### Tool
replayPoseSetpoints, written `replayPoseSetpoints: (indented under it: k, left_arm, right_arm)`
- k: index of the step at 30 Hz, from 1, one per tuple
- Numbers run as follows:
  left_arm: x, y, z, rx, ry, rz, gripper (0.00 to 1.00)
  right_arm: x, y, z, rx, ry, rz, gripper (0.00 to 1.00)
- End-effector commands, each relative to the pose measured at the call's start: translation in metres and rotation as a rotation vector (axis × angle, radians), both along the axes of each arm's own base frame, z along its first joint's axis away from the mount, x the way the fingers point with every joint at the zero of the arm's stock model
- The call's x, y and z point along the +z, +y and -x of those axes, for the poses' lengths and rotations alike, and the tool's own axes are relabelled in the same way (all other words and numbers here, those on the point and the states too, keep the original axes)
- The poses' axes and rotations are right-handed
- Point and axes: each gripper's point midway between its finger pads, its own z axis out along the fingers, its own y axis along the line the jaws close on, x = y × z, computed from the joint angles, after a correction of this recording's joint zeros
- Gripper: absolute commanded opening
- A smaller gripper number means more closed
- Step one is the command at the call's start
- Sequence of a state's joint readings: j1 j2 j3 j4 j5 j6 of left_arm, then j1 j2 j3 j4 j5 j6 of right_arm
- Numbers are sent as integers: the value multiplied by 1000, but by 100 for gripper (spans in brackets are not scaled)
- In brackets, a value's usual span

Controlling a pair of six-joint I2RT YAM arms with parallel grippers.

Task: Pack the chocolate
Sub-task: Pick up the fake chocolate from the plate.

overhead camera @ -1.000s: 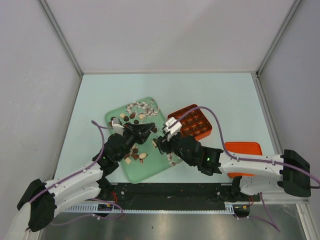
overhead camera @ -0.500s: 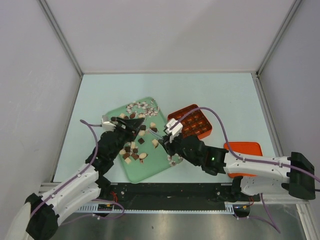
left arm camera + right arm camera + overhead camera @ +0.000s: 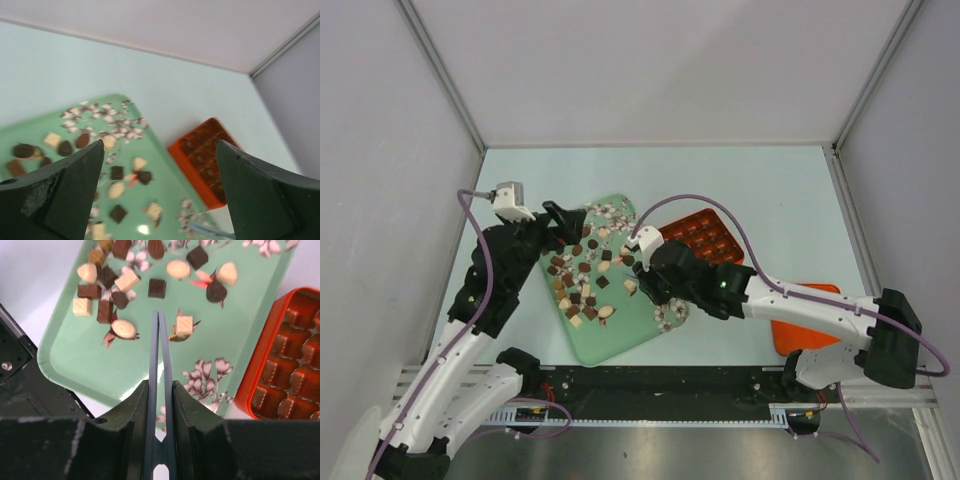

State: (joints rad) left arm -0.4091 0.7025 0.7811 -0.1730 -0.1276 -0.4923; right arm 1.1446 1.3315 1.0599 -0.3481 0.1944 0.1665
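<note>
Several chocolate pieces (image 3: 582, 285), dark, light brown and cream, lie scattered on a green flowered tray (image 3: 620, 335). My left gripper (image 3: 555, 225) hangs open above the tray's upper left edge, holding nothing; in its wrist view (image 3: 159, 150) the chocolate (image 3: 144, 176) lies far below. My right gripper (image 3: 645, 280) is shut on grey-blue tweezers (image 3: 160, 365), whose tips are squeezed together and hold nothing. They sit just left of a cream square chocolate (image 3: 184, 324). The orange box (image 3: 705, 240) with its grid of cells stands right of the tray.
An orange lid (image 3: 810, 320) lies at the near right, partly under the right arm. The orange box (image 3: 285, 365) holds nothing in its cells. White walls close in the pale table on three sides.
My left gripper has opened wide and lifted back to the upper left, uncovering the pieces. My right gripper has closed tighter on the tweezers and shifted slightly down.
</note>
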Motion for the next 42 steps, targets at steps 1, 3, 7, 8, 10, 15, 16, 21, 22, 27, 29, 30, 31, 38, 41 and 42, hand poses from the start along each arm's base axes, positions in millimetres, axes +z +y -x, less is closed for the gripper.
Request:
replayPoseSetpoints:
  k: [1, 3, 7, 8, 10, 15, 16, 21, 22, 27, 29, 30, 31, 38, 41, 42]
  left_arm:
    - [-16, 30, 13, 21, -6, -319, 98]
    - [-24, 43, 16, 80, -8, -336, 98]
    - [-43, 58, 17, 165, 8, -334, 98]
    - [-44, 62, 17, 176, 18, -347, 98]
    - [-47, 70, 18, 216, 38, -368, 98]
    - [-52, 79, 20, 250, 41, -400, 98]
    - [-52, 79, 20, 251, 41, -400, 98]
    - [-49, 81, 21, 257, 29, -399, 98]
    - [-50, 81, 21, 260, 31, -400, 98]
    - [-49, 81, 22, 258, 28, -398, 98]
    - [-51, 79, 21, 245, 31, -398, 98]
    - [-51, 77, 21, 238, 31, -398, 98]
    - [-53, 77, 20, 236, 36, -402, 98]
    - [-54, 75, 20, 227, 41, -404, 98]
    - [-54, 75, 20, 227, 42, -405, 98]
    - [-54, 76, 20, 228, 42, -405, 98]
  right_arm:
    - [-19, -3, 6, 2, 140, 104, 27]
    - [-31, -1, 1, -16, 155, 149, 27]
    - [-32, 2, -14, -53, 179, 177, 27]
    - [-34, 2, -16, -58, 188, 186, 27]
    - [-44, -1, -22, -71, 208, 231, 28]
    - [-53, 6, -29, -51, 215, 276, 29]
    - [-54, 5, -32, -57, 215, 278, 29]
    - [-54, 7, -40, -62, 219, 279, 30]
    - [-57, 7, -41, -59, 222, 286, 31]
    - [-63, 12, -44, -48, 229, 303, 34]
    - [-67, 15, -44, -40, 235, 309, 35]
    - [-67, 15, -45, -40, 232, 313, 36]
    - [-66, 17, -46, -40, 230, 309, 37]
    - [-71, 23, -46, -19, 245, 318, 39]
    - [-74, 24, -46, -14, 252, 323, 40]
    - [-76, 23, -46, -16, 255, 327, 40]
